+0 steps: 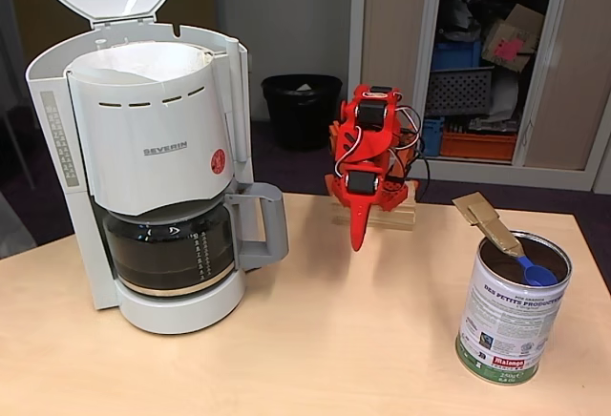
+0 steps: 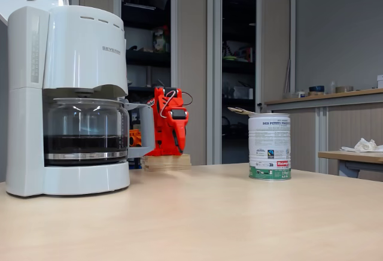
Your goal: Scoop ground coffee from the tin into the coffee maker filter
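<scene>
The tin (image 1: pixel 506 325) stands open at the table's right, white label with a green band at the base; it also shows in the other fixed view as the tin (image 2: pixel 269 147). Dark ground coffee (image 1: pixel 498 261) fills it. A blue scoop (image 1: pixel 537 273) with a tan handle leans inside it against the rim. The white paper filter (image 1: pixel 143 61) lines the top basket of the SEVERIN coffee maker (image 1: pixel 158 149) at the left, whose lid is up. My red gripper (image 1: pixel 358 237) hangs folded, pointing down at the back middle, shut and empty, well apart from the tin and the machine.
The glass carafe (image 1: pixel 167 244) sits under the basket with dark liquid in it. The arm stands on a wooden block (image 1: pixel 396 214) at the table's far edge. A black waste bin (image 1: pixel 301 106) and open cupboard shelves (image 1: pixel 477 63) are behind the table.
</scene>
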{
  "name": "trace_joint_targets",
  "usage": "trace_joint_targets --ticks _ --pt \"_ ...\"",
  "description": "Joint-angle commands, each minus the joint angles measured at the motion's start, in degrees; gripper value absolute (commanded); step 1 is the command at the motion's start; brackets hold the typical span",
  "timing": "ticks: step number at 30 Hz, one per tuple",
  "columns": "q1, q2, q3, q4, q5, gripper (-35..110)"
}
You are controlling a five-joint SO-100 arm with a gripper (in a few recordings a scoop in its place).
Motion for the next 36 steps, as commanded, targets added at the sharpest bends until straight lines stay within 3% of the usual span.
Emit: trace_joint_targets --ticks 1,6,11,13,14,16,18,27,36 --pt "-8.17 0.26 0.35 0.62 -5.27 0" --pt "-18.9 0.18 0.35 -0.53 -13.27 0" --pt "-22.32 0.26 0.35 -10.9 -14.41 0" --pt "-14.5 0.09 0.09 -14.24 10.02 0" --pt "-11.07 0.18 0.26 -15.91 16.44 0" --pt "-13.18 0.09 -0.26 -19.6 4.75 0" --pt "-10.46 0.18 -1.14 -21.18 10.2 0" --pt "-14.15 0.26 -9.32 -18.11 11.51 0" --pt "-23.47 0.62 -14.59 -16.79 -5.54 0"
